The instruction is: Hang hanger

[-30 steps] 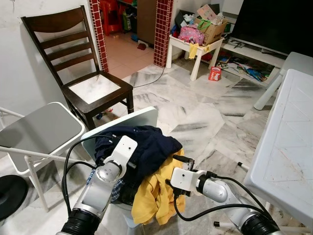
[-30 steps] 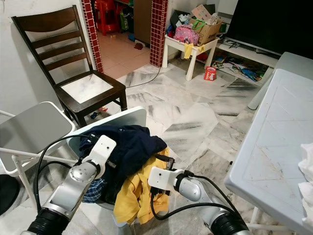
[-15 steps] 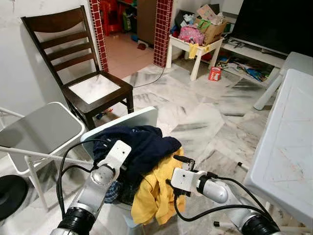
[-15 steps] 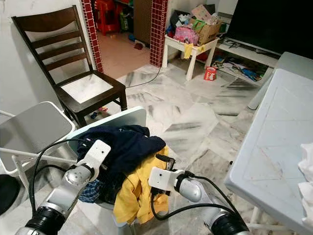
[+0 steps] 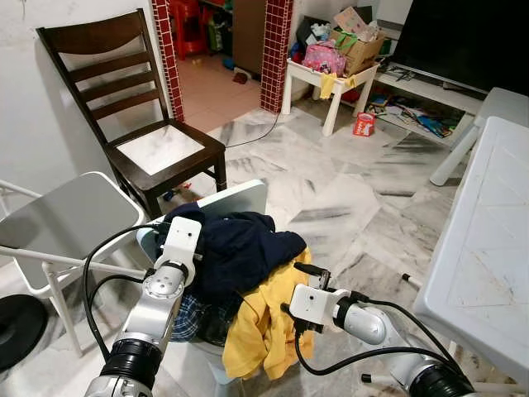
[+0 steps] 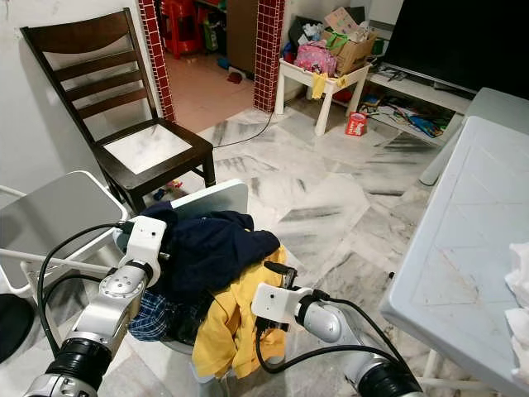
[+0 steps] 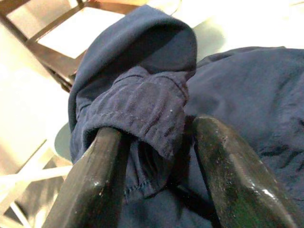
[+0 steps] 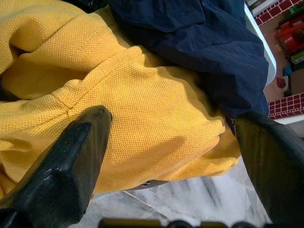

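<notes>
**Two grippers at a heap of clothes, no hanger to be seen yet**

The left gripper (image 7: 156, 166) is closing its two black fingers (image 7: 92, 185) on a rolled fold of the navy garment (image 7: 142, 99), a cuff or hem by the look of it. The jaws are partly open, with cloth bunched between them and touching the inner side of one finger; the hold is probably a pinch meant to lift or peel the top layer off the heap. In the head view this gripper (image 5: 182, 236) is sitting at the pile's 10 o'clock edge.

The right gripper (image 8: 171, 161) is standing wide open, holding nothing, its fingers spread either side of a bulge of the yellow shirt (image 8: 142, 109). Seen from the head, it (image 5: 307, 281) is waiting at the pile's 4 o'clock side, likely ready to steady or take the lower garment.

The navy garment (image 5: 240, 248) is lying on top of the yellow shirt (image 5: 260, 322), with a checked cloth (image 5: 194, 318) peeking out beneath at 7 o'clock, all heaped on a pale chair (image 5: 227, 198).

The hanger itself cannot be made out in any view; it may be buried under the clothes, so its long axis and heading cannot be told.

Further out, a dark wooden chair (image 5: 124, 107) is standing at 11 o'clock and a white table (image 5: 488, 240) at 3 o'clock.
</notes>
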Tool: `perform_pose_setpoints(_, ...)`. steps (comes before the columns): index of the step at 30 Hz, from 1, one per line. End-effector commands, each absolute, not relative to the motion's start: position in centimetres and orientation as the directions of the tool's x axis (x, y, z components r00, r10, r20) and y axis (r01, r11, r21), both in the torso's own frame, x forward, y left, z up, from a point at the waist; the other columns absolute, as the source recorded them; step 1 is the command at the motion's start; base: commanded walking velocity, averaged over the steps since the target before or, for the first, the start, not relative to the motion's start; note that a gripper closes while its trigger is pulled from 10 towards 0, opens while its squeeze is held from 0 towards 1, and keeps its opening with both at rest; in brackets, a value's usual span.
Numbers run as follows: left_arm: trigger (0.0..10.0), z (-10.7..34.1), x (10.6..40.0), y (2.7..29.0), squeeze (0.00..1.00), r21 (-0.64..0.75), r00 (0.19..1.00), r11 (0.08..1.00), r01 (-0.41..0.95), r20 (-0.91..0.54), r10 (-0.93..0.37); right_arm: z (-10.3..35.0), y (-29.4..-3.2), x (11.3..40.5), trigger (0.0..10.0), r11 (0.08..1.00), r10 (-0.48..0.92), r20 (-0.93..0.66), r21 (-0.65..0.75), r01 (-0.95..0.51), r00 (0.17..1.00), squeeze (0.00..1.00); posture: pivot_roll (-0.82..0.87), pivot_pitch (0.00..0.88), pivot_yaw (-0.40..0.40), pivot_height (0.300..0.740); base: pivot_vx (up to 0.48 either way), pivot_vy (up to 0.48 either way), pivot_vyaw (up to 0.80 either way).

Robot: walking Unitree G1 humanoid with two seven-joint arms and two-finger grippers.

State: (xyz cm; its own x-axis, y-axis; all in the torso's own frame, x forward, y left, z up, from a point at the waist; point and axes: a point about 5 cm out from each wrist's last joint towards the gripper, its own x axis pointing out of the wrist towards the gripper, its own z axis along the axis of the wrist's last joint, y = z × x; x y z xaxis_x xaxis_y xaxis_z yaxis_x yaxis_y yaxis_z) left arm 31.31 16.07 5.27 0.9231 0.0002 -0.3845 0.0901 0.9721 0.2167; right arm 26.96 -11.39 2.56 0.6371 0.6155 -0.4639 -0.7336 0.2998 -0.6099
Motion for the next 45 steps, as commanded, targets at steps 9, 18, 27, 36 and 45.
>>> perform_pose_setpoints(9,10.0,5.9,31.9,16.4,0.0,0.051,0.936,0.998,-0.039,-0.348,0.054,2.8,-11.3,26.9,10.0,0.298,0.624,-0.458,-0.61,-0.735,0.633,0.0,0.05,0.0,-0.04,0.74,0.0,0.0,0.0)
perform_pose_setpoints(18,0.0,5.7,32.0,16.5,0.0,0.012,0.937,0.998,-0.057,-0.345,0.058,2.7,-11.2,26.7,10.0,0.303,0.624,-0.455,-0.608,-0.733,0.635,0.0,0.04,0.0,-0.036,0.74,0.0,0.0,0.0)
perform_pose_setpoints(27,0.0,5.7,32.0,16.7,0.0,0.012,0.939,0.998,-0.067,-0.337,0.067,2.8,-11.1,26.7,10.0,0.304,0.626,-0.454,-0.607,-0.734,0.634,0.0,0.05,0.0,-0.035,0.74,0.0,0.0,0.0)
perform_pose_setpoints(36,0.0,6.3,32.2,16.5,0.0,0.063,0.953,0.997,-0.035,-0.297,0.052,2.8,-11.0,26.8,10.0,0.31,0.622,-0.453,-0.608,-0.731,0.639,0.0,0.05,0.0,-0.029,0.74,0.0,0.0,0.0)
perform_pose_setpoints(45,0.0,12.4,31.7,10.4,0.0,0.17,0.948,0.935,0.311,0.019,-0.319,3.7,-12.9,29.3,10.0,0.563,0.449,-0.358,-0.598,-0.571,0.819,0.0,0.05,0.0,-0.023,0.74,0.0,0.0,0.0)
